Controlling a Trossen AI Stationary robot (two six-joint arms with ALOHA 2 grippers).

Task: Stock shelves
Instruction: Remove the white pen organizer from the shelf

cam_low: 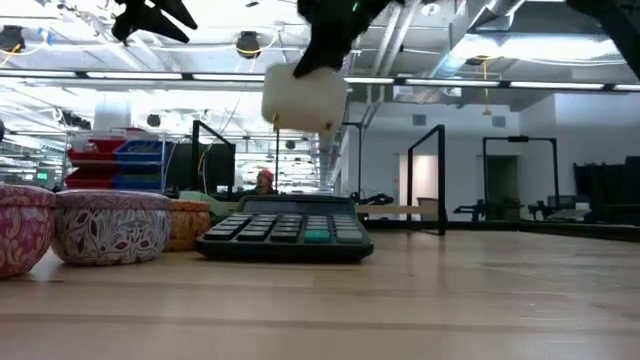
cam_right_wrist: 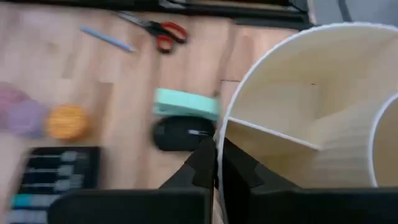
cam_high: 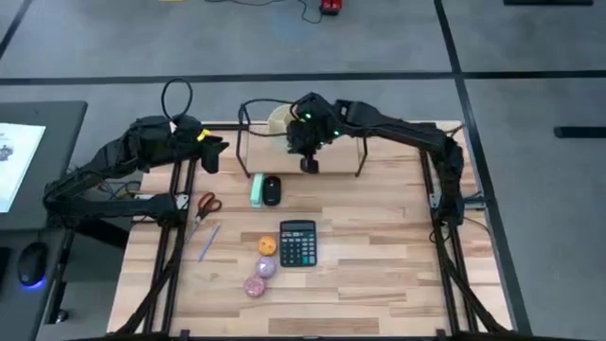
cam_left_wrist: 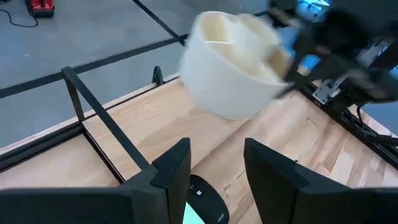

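Two arms over the worktop (cam_high: 379, 275): the right gripper (cam_right_wrist: 216, 163) fingers pinch a cream divided container (cam_left_wrist: 230, 65) aloft above the shelves (cam_high: 333, 152) at the far edge; left gripper (cam_left_wrist: 214, 180) fingers spread nearby.

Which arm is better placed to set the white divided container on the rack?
Right. The right gripper already holds the white divided container by its rim, lifted over the rack. The left gripper waits open beside the rack's end, holding nothing.
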